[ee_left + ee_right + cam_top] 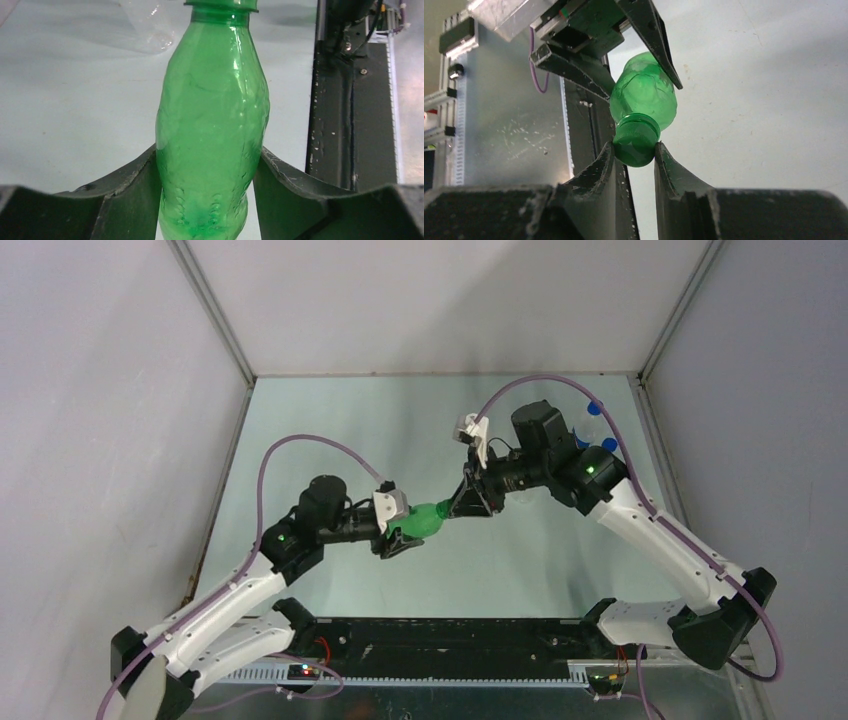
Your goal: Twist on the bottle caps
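My left gripper (pixel 400 538) is shut on the translucent green bottle (pixel 425 521) and holds it on its side above the table, neck toward the right. In the left wrist view the bottle (pixel 212 125) fills the space between both fingers. My right gripper (pixel 462 508) is shut on the dark green cap (pixel 635 140), which sits at the bottle's mouth (pixel 644 97). A clear colourless bottle (pixel 147 25) lies on the table beyond the green one. The white cap is out of view.
Two blue-capped clear bottles (pixel 598 425) stand at the back right by the wall. The black base rail (pixel 450 635) runs along the near edge. The enclosure walls close in the table on the left, back and right.
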Controlling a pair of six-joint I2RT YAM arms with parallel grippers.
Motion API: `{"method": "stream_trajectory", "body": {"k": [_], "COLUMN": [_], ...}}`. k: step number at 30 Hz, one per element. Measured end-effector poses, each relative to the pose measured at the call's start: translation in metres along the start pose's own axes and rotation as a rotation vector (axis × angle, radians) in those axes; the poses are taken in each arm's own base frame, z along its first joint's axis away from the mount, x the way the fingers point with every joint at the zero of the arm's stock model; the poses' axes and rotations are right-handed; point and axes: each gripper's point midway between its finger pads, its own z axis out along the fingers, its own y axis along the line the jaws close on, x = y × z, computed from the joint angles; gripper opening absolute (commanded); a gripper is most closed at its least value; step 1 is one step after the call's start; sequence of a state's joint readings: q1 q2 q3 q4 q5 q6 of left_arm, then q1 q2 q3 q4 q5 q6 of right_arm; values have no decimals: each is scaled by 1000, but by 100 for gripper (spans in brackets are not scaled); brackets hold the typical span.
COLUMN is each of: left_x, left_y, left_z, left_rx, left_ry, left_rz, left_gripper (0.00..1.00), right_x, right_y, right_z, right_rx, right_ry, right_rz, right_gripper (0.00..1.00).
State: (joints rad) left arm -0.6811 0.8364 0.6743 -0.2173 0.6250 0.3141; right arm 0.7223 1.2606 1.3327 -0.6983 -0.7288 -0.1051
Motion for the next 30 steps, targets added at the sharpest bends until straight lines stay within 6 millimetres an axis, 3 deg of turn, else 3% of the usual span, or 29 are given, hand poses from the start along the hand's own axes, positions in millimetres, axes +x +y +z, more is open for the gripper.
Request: {"method": "stream_trajectory", "body": {"k": [6,14,23,27,30], "left_x": [-2,8,13,12,10], "left_y": [9,27,45,51,54], "left_z": [5,10,11,11,9], "left_rx": [-97,-258,-453,-499,-525], "left_ry": [-46,-30,-32,-46,-56], "left_rz": [28,59,179,191,188], "left_gripper": [0,0,0,0,0], "right_x": [-8,-4,-6,-9,-13], "right_y": [-6,-27,-37,-41,-43], "right_z": [1,7,10,11,11], "right_rx": [39,122,208,233,241], "right_ry": [-31,-30,-56,-80,-100], "right_rz": [141,459,743,802,813], "right_gripper": [0,0,1,13,31]}}
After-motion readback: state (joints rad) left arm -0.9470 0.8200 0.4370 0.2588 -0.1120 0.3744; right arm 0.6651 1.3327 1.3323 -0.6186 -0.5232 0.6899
